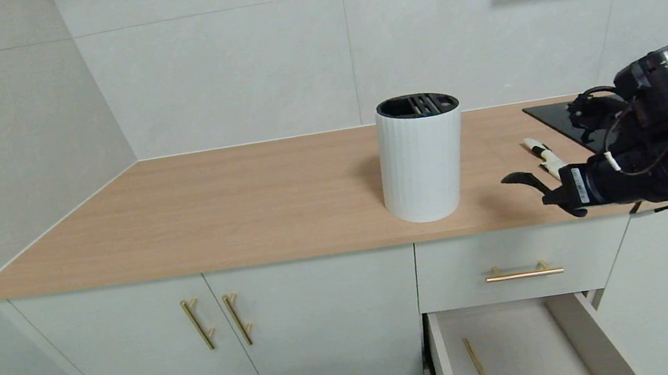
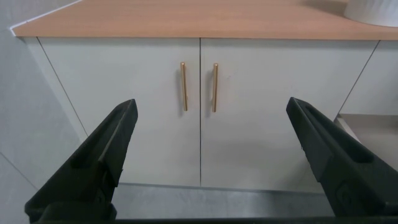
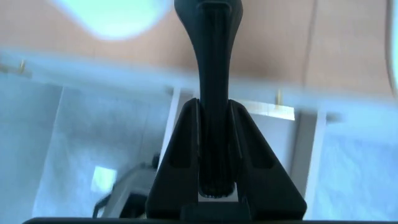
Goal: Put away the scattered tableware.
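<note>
A white ribbed utensil holder (image 1: 422,162) with a black slotted top stands upright on the wooden counter (image 1: 212,204). To its right, above the counter's front edge, my right gripper (image 1: 560,193) is shut on a black utensil (image 1: 521,179) whose curved end points toward the holder. In the right wrist view the fingers (image 3: 180,155) clamp the utensil's black handle (image 3: 211,74). A white-and-black knife (image 1: 542,155) lies on the counter behind that gripper. My left gripper (image 2: 211,162) is open, low down, facing the cabinet doors (image 2: 199,118).
A black cooktop (image 1: 559,116) sits at the counter's right end. Below the closed drawer (image 1: 521,262), a lower drawer (image 1: 574,337) is pulled open with a thin gold stick (image 1: 479,366) inside. Tiled walls close off the left and back. The counter's left half is bare.
</note>
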Available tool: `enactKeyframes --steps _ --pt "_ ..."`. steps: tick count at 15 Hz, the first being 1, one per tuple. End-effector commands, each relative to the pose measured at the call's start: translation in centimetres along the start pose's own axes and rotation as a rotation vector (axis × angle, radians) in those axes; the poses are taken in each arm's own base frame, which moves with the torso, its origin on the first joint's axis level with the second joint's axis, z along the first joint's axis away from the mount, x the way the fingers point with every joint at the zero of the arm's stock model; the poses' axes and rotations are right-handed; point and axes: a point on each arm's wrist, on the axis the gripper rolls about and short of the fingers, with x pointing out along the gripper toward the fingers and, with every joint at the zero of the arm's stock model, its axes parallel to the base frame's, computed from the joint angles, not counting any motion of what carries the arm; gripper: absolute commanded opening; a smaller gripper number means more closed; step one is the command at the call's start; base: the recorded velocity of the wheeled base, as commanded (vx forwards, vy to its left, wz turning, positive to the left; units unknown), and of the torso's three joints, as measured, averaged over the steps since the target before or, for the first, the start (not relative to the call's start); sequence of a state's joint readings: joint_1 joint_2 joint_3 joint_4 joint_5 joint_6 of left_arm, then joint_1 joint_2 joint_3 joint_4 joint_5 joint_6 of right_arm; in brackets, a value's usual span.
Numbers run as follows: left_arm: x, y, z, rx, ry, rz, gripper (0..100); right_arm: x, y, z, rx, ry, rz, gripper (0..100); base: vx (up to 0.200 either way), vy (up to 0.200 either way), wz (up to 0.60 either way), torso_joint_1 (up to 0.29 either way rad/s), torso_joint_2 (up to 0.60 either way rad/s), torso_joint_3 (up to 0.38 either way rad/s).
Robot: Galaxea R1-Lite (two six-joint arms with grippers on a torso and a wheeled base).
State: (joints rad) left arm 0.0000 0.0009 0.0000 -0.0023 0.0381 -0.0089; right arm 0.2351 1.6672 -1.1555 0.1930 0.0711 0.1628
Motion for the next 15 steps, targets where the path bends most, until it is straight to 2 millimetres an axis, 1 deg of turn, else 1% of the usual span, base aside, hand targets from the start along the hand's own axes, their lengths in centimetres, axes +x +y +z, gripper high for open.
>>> enactKeyframes --steps 1,4,6,7,11,13,15 --pt "0.0 0.0 0.0 0.0 0.0 0.0 100 -3.1 0.0 -2.4 -0.004 -0.052 0.0 0 0.0 0.0 0.0 0.0 0.0 0.0" --pt "0.0 0.0 0.0 0.0 0.0 0.0 100 -3.5 -0.5 -5.2 -0.007 -0.034 -0.009 0 0.0 0.0 0.0 0.0 0.0 0.0" --pt "0.0 0.0 0.0 0.0 0.0 0.0 100 -3.3 -0.7 -6.0 -0.017 -0.018 -0.016 0 0.0 0.0 0.0 0.0 0.0 0.0" --pt "0.0 0.0 0.0 0.0 0.0 0.0 100 -3.0 -0.8 -7.0 -0.04 0.006 -0.022 0 0.0 0.0 0.0 0.0 0.0 0.0" --pt "0.0 0.0 0.0 0.0 0.0 0.0 100 -1.8 -1.0 -7.5 -0.064 -0.002 -0.024 0 0.0 0.0 0.0 0.0 0.0 0.0" --pt "0.0 0.0 0.0 0.0 0.0 0.0 100 -1.5 -1.1 -7.5 -0.068 0.004 -0.025 0 0.0 0.0 0.0 0.0 0.0 0.0" --pt "0.0 0.0 0.0 0.0 0.0 0.0 100 -1.5 -1.1 -7.6 -0.068 0.007 -0.025 0 0.0 0.0 0.0 -0.124 0.28 0.171"
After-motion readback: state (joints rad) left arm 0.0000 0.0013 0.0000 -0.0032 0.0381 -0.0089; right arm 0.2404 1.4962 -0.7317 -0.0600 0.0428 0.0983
